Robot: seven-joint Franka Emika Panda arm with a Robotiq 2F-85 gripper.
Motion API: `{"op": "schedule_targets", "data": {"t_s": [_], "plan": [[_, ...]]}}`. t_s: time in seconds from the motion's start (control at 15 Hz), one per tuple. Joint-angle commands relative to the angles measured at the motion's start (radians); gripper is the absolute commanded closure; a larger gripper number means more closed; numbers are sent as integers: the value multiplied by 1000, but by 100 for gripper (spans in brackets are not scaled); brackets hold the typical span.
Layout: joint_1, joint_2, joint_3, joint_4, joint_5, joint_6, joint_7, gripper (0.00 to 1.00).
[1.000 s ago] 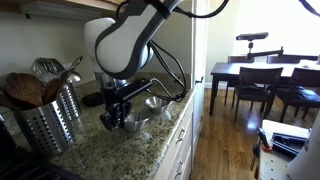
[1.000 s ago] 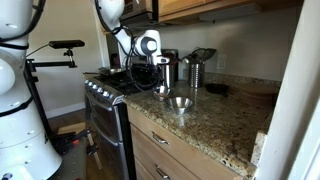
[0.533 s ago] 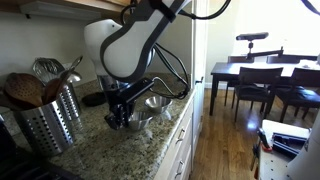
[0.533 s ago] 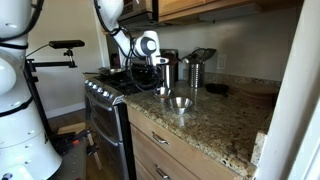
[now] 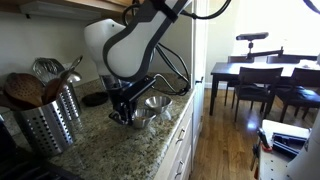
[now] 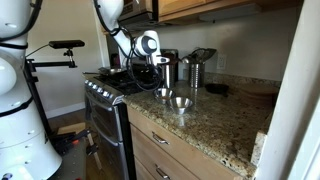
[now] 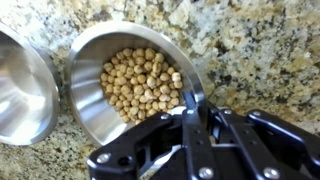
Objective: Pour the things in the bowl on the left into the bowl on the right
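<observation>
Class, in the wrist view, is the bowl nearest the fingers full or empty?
Partly full: small round tan pieces cover the bottom of the bowl, while its upper wall is bare.

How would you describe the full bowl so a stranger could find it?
On the speckled granite counter stand two steel bowls. The full bowl is the one the gripper pinches by the rim, holding small tan balls; the neighbouring bowl is empty.

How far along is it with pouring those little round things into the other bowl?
Done: the gripper is shut on the rim of the full bowl. In hand: that grip, with the chickpeas all lying inside it. Left: lifting it and tipping it over the empty bowl beside it, which holds nothing yet.
</observation>
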Motion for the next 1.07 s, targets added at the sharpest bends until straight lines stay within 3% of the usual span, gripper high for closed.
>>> {"op": "schedule_targets", "data": {"t_s": [0.0,1.0], "plan": [[18,-49,-22,-25,-36,-43,39,92],[16,-34,-17,27,-53,-91,22,93]]}}
